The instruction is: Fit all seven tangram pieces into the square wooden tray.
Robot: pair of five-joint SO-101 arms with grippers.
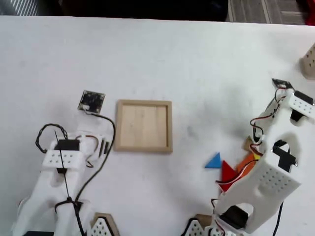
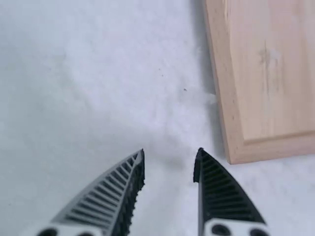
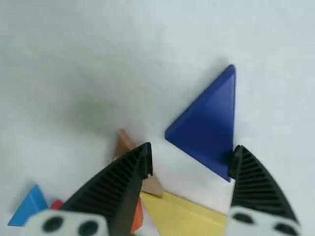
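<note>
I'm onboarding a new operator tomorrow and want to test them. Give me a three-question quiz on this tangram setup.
1. True or false: the wooden tray already holds a piece.
2. In the high view, which piece lies nearest the tray? A. light blue triangle B. red piece C. yellow piece
3. Fill in: the left gripper, beside a corner of the tray, is ____ (open or shut).
Key: 1 false; 2 A; 3 open.

tray (image 1: 144,126): mid table (image 1: 206,59) | tangram pieces (image 1: 227,173): right of tray, nearer arms | left end effector (image 2: 170,158): just beside tray's left edge
</note>
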